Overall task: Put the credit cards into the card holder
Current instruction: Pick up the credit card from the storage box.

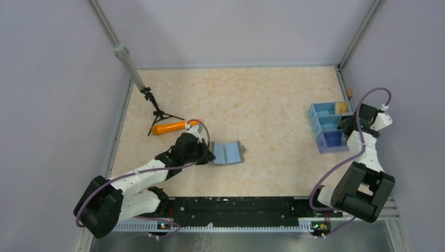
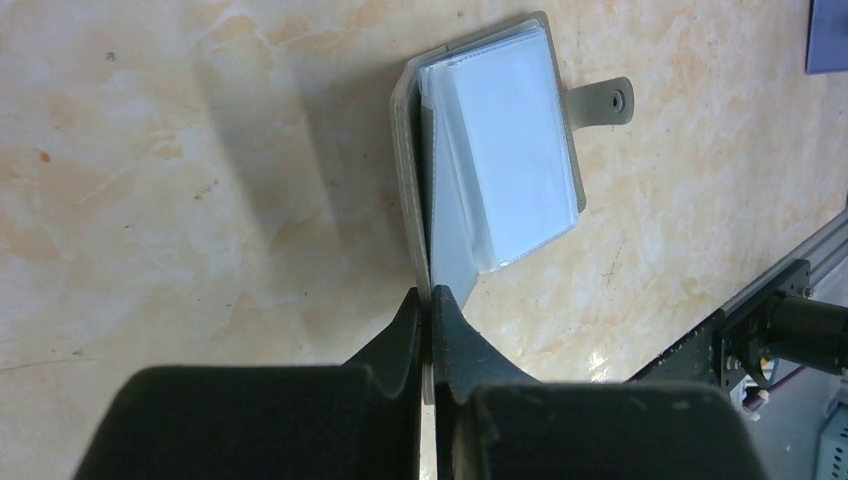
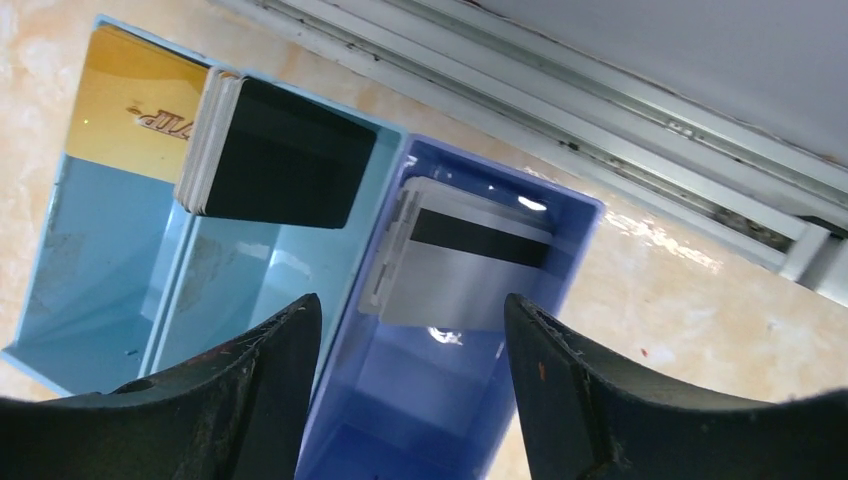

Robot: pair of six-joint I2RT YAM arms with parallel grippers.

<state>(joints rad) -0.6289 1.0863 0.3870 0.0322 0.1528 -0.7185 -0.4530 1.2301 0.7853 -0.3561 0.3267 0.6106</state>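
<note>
Over the right tray (image 3: 60, 330), the spread right claw (image 3: 408, 312) faces thin, likely slippery credit cards (image 3: 470, 285), best pinched across their flat sides, while the left claw (image 2: 430, 300) pinches the card holder (image 2: 405, 150).

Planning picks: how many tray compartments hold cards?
3: gold card in the end bay, black-faced stack in the middle, striped stack in the darker blue bay; none looks hidden.

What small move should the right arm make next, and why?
Probably lower the right gripper and close it on the cards standing in the darker blue compartment of the tray: its jaws hang open just above them, and the left gripper pinches the card holder open.
</note>
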